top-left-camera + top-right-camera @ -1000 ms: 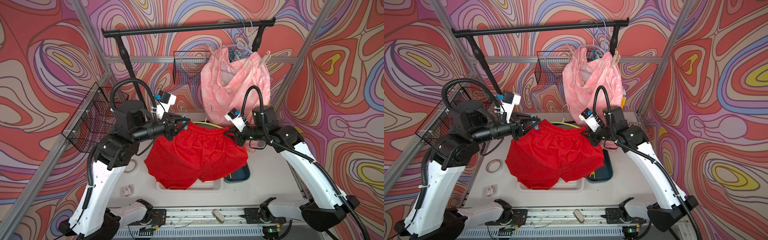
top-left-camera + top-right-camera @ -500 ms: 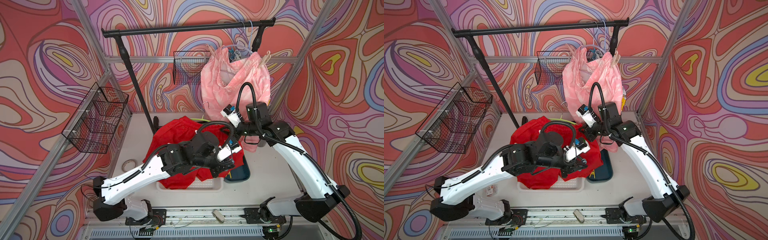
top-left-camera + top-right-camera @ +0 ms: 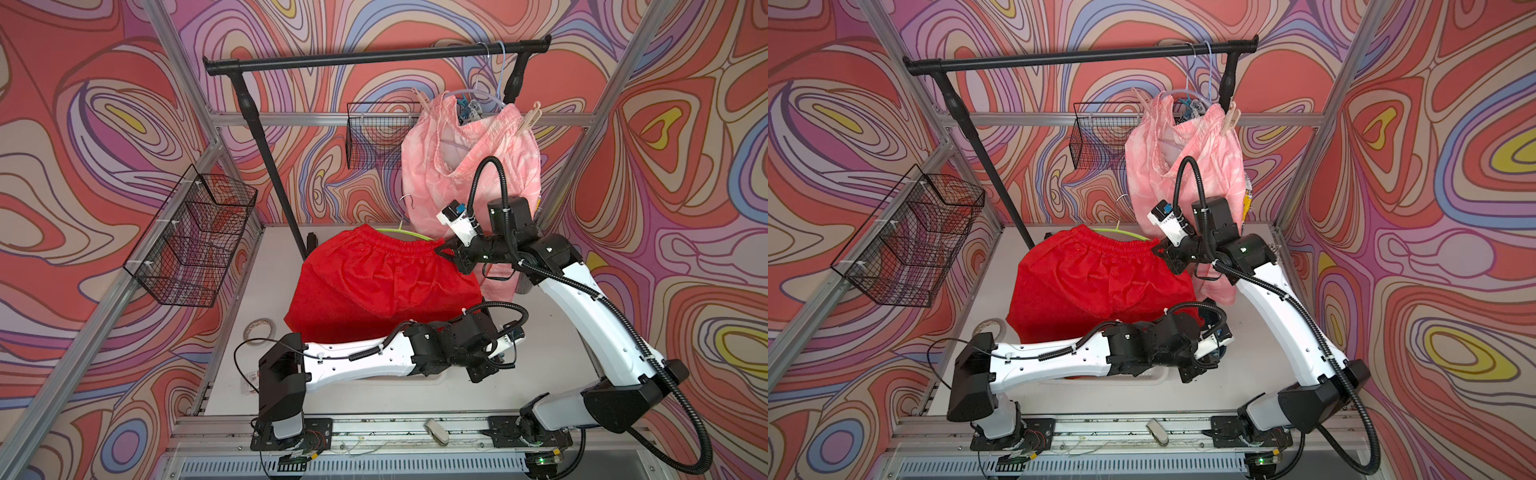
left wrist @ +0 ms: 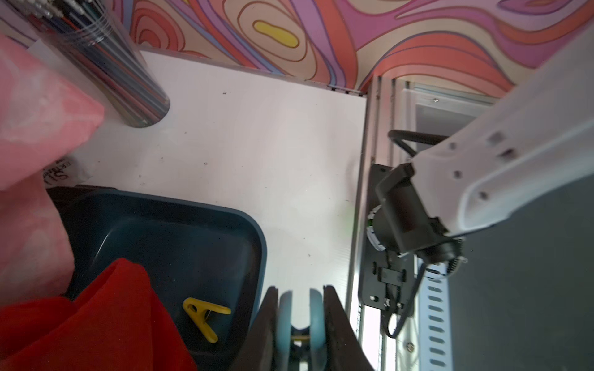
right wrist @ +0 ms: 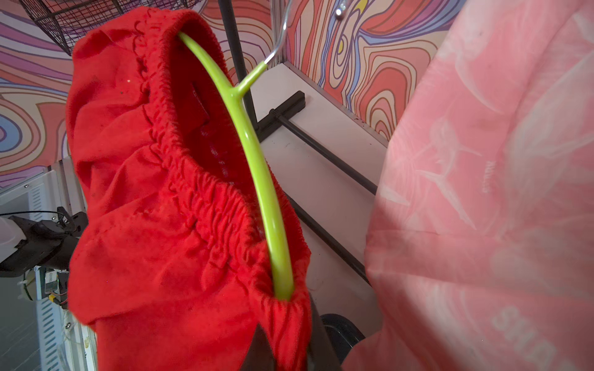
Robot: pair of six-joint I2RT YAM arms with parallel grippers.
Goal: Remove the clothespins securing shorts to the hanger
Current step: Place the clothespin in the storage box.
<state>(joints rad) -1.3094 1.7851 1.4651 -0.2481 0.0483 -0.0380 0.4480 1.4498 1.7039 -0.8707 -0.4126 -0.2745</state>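
Note:
The red shorts (image 3: 386, 282) (image 3: 1100, 282) hang on a green hanger (image 5: 254, 154) above the table. My right gripper (image 5: 286, 334) (image 3: 442, 249) is shut on the waistband's right end, where the hanger's tip goes into the cloth. My left gripper (image 4: 300, 292) (image 3: 494, 368) is low at the front right, beside the rim of a dark teal bin (image 4: 260, 237). It is shut on a teal-grey clothespin (image 4: 316, 321). A yellow clothespin (image 4: 204, 316) lies in the bin. Pink shorts (image 3: 469, 166) hang on the rail, held by pale clothespins (image 3: 528, 120).
Black clothes rail (image 3: 374, 58) across the back, its post standing left of the red shorts. Wire baskets hang on the left frame (image 3: 195, 245) and the back wall (image 3: 374, 137). A tape roll (image 3: 259, 328) lies front left. A clear tube of rods (image 4: 106, 64) stands near the bin.
My left arm left the shorts' left end and swung down to the front right by the bin, carrying the teal-grey clothespin. The shorts' left side stayed up. The right gripper kept its hold.

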